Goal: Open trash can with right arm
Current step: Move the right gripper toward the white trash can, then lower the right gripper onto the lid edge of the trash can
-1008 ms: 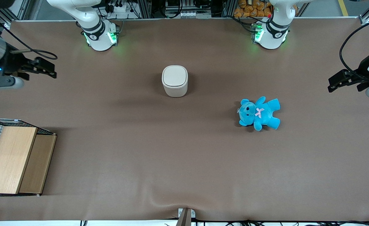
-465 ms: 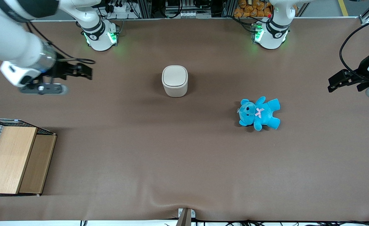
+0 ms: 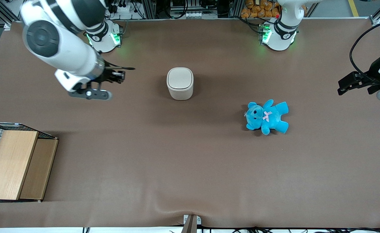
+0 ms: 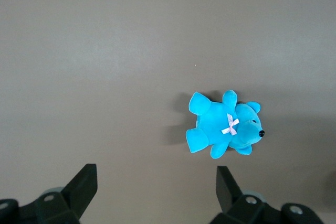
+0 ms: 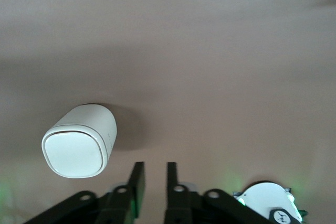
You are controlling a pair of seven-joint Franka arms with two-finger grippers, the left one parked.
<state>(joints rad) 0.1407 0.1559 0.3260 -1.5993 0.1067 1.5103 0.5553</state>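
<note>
**One gap left between end effector and bin**

We saw the bin (image 3: 179, 83) standing upright on the brown counter (image 3: 190, 161), lid (image 5: 74, 153) flat and shut, nothing touching it. Our right arm (image 3: 60, 45) reached in from its end of the counter, and its end effector (image 3: 120, 75) hung above the cloth, well apart from the bin and pointing nearly straight down. In the wrist view its fingers (image 5: 137, 182) sat close together, with only a slim slot between them and nothing held. We judged that the coming move turned on one line: the bin lay off to the side of the fingertips, toward the parked arm's end and slightly nearer the front camera. The bin is rounded-square, so we saw no long axis to align with. A blue teddy (image 3: 266, 116) lay off that line.
</note>
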